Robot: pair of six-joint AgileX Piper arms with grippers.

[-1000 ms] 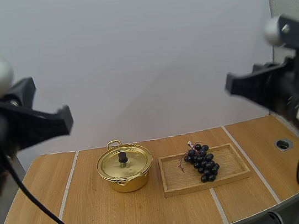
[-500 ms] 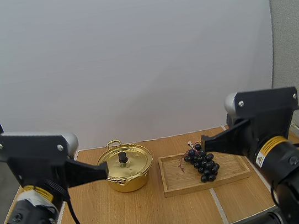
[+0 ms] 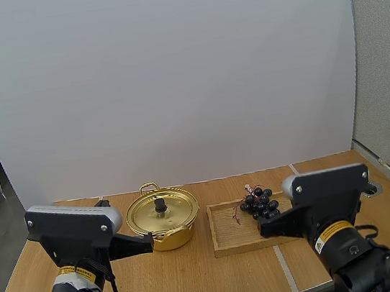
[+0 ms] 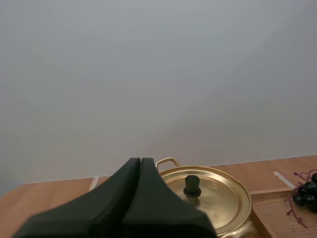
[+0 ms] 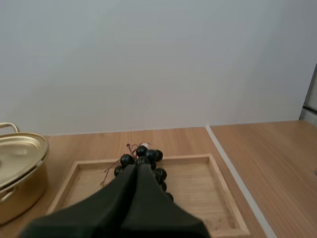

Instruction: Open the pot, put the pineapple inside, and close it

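I am reading this as the very start: nothing is being held, and the first step, opening the pot, is not yet begun. My left arm (image 3: 72, 225) and right arm (image 3: 328, 189) are hanging low over the near edge of the counter (image 3: 127, 286), well apart from everything on it. In the left wrist view the left jaws are lying pressed together as one dark wedge, clenched on nothing and aiming toward the pot. The right jaws are doing the same in the right wrist view, aiming toward the fruit.

The wooden tray (image 3: 300, 222) is lying right of centre, and the gold pot (image 3: 166, 239) is standing just beside it on the left. The lid (image 3: 175, 212) is sitting flat on the pot. The fruit I am finding is a bunch of dark grapes (image 3: 264, 212) rather than a pineapple, and it is resting in the tray's middle. A small black knob (image 3: 160, 206) is standing upright at the lid's middle.

Next, I am judging, the left jaws are going to need to part, reach forward and settle squarely around that knob. It is small, so a skewed pinch is risking a slip.

A plain white screen (image 3: 172, 84) is standing behind the counter, and a grey partition (image 3: 385, 54) is closing off the right. The counter is showing pale, flat wood crossed by thin white lines (image 3: 86, 252), with a round hole (image 3: 369, 188) near its right end.
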